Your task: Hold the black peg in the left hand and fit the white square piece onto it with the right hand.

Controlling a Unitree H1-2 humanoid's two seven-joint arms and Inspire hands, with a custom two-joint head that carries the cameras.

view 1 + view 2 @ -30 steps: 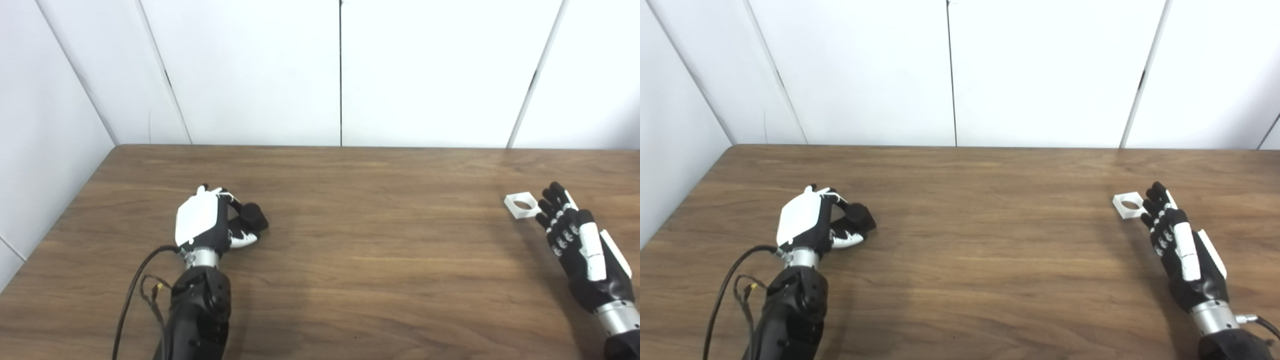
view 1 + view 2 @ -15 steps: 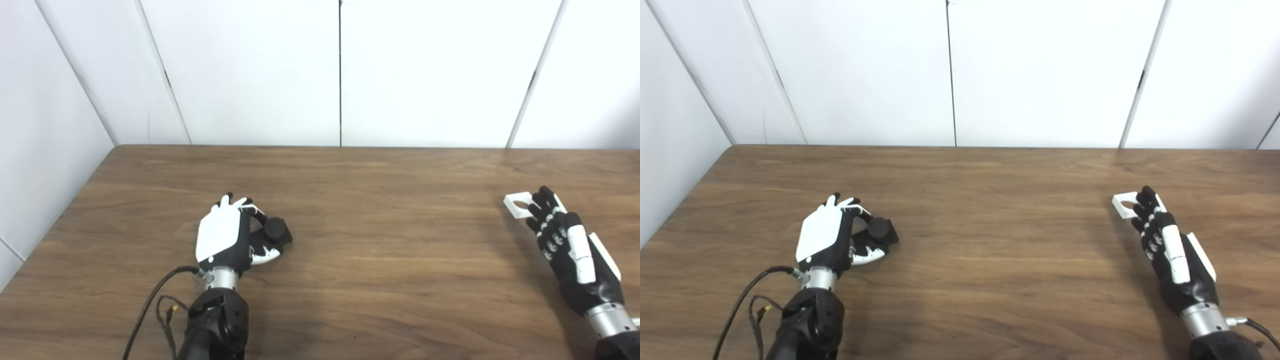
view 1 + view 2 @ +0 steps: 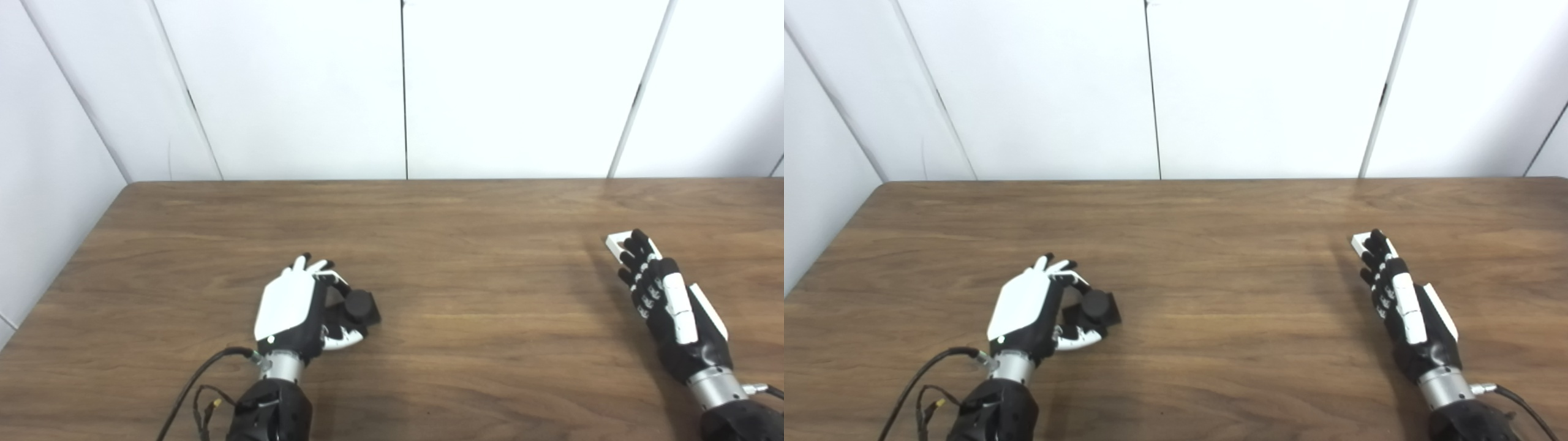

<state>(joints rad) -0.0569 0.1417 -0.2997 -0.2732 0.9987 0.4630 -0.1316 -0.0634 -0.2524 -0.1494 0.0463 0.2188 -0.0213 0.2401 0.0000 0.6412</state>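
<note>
Wooden table (image 3: 465, 318) fills lower two-thirds of frame, white wall panels (image 3: 294, 86) across the top w/ dark vertical seams.

Left hand (image 3: 293, 309) sits lower left of centre, arm coming up from bottom edge, white back plate facing the cam. Fingers curled round toward the thumb; black peg (image 3: 360, 304) is pinched between fingertips and thumb on the hand's right side. Peg reads as a round black cylinder on a squarish black base, top face tipped toward the cam. Whether the base rests on the table or is lifted just off it: can't tell; a soft shadow lies right under it. Thin black cable (image 3: 196, 386) loops off the left wrist toward bottom edge.

Right hand (image 3: 664, 300) at far right of frame, mid-height, arm in from lower right corner. Fingers long and nearly straight, close together, pointing up-left, palm side turned twd the cam. Fingertips (image 3: 631, 245) lie over the white square piece (image 3: 615, 241), which sits at right edge area just above the hand. Only the piece's left corner and edge show; its hole is mostly hidden by the fingers. Fingers overlap it but aren't wrapped round it; no visible grip, so hand reads as open, laid on or just over the piece. Actual contact: can't tell.

Peg and white piece are well apart, at opposite sides of the table, bare wood between them.
</note>
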